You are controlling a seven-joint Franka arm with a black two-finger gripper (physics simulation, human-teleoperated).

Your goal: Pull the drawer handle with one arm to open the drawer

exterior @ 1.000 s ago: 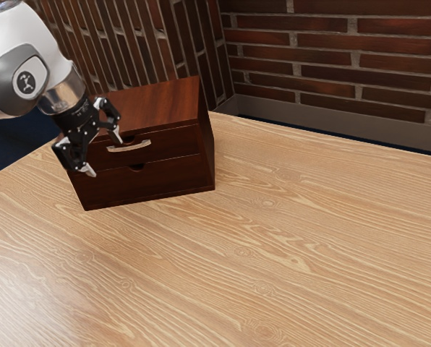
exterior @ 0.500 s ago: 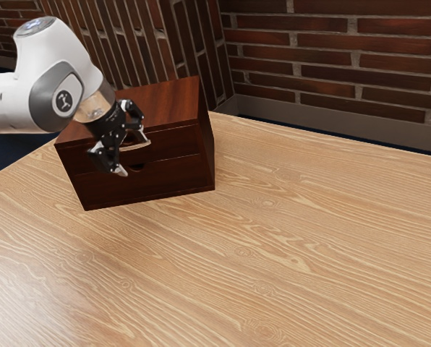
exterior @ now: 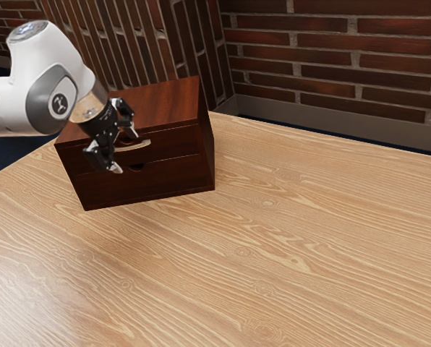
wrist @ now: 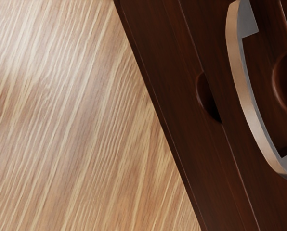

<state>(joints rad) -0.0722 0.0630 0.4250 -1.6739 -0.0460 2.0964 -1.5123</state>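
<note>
A: Gripper?
B: The gripper [exterior: 124, 152] was spread wide at the box [exterior: 165, 101] front, with one finger above the handle [exterior: 140, 144] and one below. It gripped nothing. I couldn't tell from that side whether it touched the handle.
A: Drawer?
B: The top drawer [exterior: 173, 139] looked flush with the box face, so shut. The box sat on the table [exterior: 288, 238], near the brick wall [exterior: 331, 58]. The wrist view had the handle [wrist: 244, 96] close: pale, curved, standing off dark wood.
</note>
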